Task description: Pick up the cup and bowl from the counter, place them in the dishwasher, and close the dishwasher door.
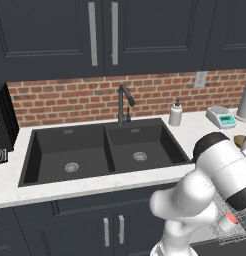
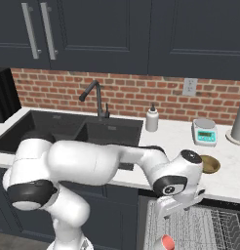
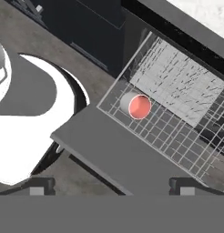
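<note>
- Hanging above the open dishwasher (image 2: pixel 141 219), the gripper (image 3: pixel 111 184) has its jaws spread wide and nothing between them; its two dark fingertips (image 3: pixel 38 184) stand far apart at the bottom of the hand view.
- Below the gripper the dishwasher door (image 3: pixel 109 150) lies folded down flat, with the silver wire rack (image 3: pixel 186 123) pulled out over it.
- The cup (image 3: pixel 135 105) lies on its side in the rack, near the rack's corner, red inside facing the camera.
- The bowl (image 2: pixel 210 164) sits on the counter (image 2: pixel 175 134) above the dishwasher, just beside the arm's wrist.
- Behind the bowl on the counter stand a small scale (image 2: pixel 205 132) and a white pump bottle (image 2: pixel 151 118).
- The black double sink (image 1: pixel 102 150) lies to the left.
</note>
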You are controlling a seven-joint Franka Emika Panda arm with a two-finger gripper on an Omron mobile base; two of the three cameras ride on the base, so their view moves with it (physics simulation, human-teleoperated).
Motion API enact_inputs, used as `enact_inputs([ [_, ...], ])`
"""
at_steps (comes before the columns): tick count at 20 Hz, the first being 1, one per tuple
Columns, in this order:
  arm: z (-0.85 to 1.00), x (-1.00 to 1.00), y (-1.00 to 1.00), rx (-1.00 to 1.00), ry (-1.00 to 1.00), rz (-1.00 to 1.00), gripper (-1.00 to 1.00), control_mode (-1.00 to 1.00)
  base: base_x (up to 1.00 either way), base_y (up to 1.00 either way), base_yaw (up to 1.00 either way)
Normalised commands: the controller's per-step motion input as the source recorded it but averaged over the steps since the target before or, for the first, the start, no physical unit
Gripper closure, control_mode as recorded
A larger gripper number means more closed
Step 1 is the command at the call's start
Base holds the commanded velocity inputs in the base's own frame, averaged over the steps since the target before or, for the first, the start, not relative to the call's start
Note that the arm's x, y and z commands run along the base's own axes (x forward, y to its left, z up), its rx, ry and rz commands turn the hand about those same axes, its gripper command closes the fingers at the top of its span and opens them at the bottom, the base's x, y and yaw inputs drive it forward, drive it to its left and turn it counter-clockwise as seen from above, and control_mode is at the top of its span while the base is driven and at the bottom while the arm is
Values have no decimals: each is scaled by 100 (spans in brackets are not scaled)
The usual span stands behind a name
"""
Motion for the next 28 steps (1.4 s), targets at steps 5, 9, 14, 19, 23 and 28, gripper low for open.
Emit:
enact_inputs([
  [5, 100, 8, -2, 0, 20, 0, -100, -100, 0, 0, 0],
  [9, 91, 8, 38, -12, 1, -8, -100, -100, 0, 0, 0],
  [14, 35, 27, 61, -4, 2, -23, -100, -100, 0, 0, 0],
  [19, -12, 75, 38, -2, -4, -17, -100, -100, 0, 0, 0],
  [23, 3, 76, 2, -9, -18, 4, -100, -100, 0, 0, 0],
  [28, -14, 72, -10, -15, -24, 5, -100, -100, 0, 0, 0],
])
